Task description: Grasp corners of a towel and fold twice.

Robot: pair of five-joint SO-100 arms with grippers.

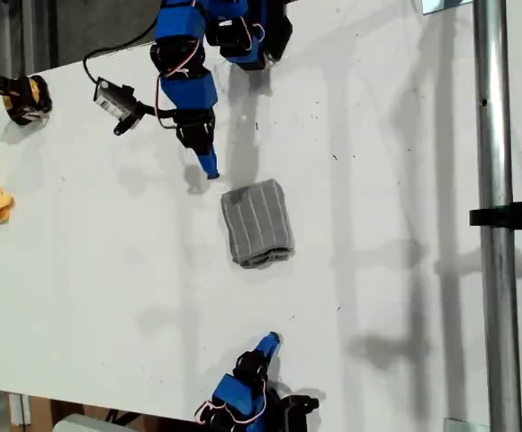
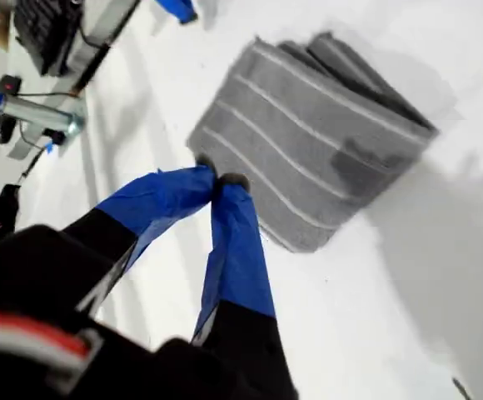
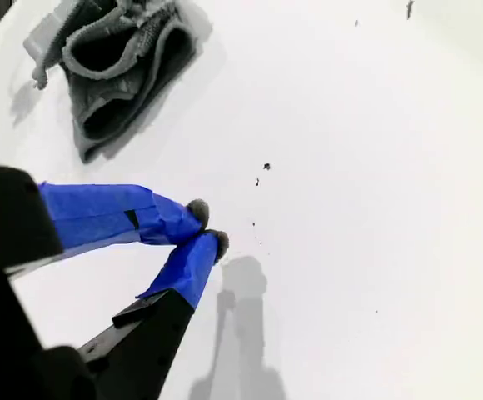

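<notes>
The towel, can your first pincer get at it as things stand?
Probably yes. My first pincer, closed and empty, sits beside the folded towel, and only bare white table lies around it.

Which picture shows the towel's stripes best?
The first wrist view: the towel is close, with stripes clear. The exterior view shows it small and folded on the table. The second wrist view shows only its layered edge.
</notes>
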